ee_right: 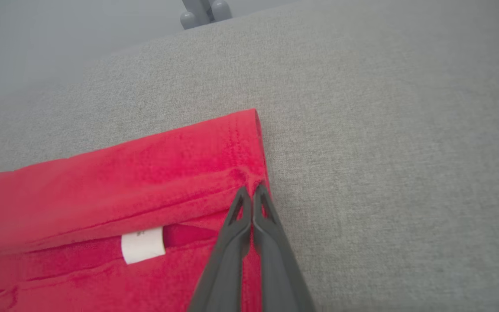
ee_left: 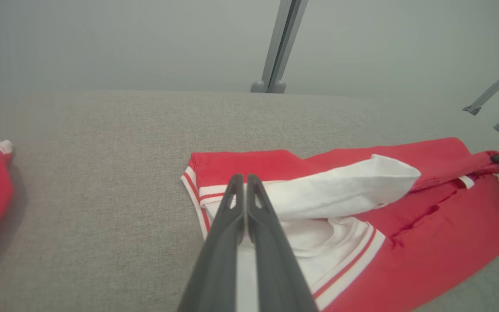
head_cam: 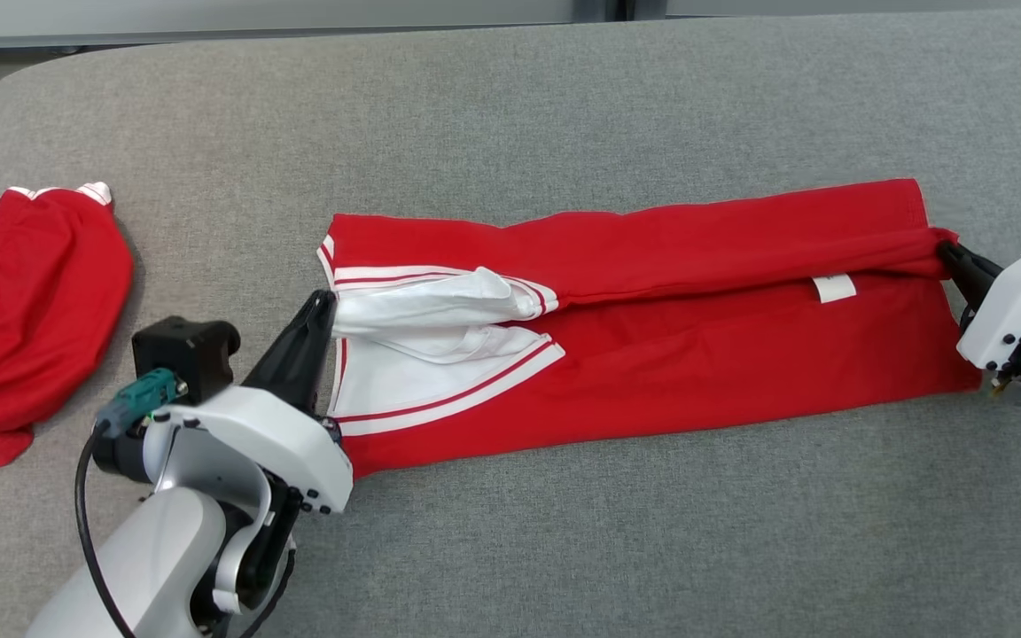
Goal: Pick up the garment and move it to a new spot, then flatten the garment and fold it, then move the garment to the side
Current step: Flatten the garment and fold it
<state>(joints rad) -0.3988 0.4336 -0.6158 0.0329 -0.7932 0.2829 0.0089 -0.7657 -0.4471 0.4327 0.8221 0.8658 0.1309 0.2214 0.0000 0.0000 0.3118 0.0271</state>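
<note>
While my head camera shows the whole long red garment with white stripes [head_cam: 697, 354] stretched out in the middle of the rough grey fabric bench [head_cam: 564, 106], my wrist cameras show just parts of it. My left end effector [head_cam: 324, 306] is clenched on the soft white part. My right end effector [head_cam: 949, 250] is clenched on the bunched red edge, near a small white tag [ee_right: 143, 245]. A crumpled red cloth [head_cam: 23, 319] sits well apart on my left. A grey metal post [ee_left: 282, 43] stands behind the bench.
</note>
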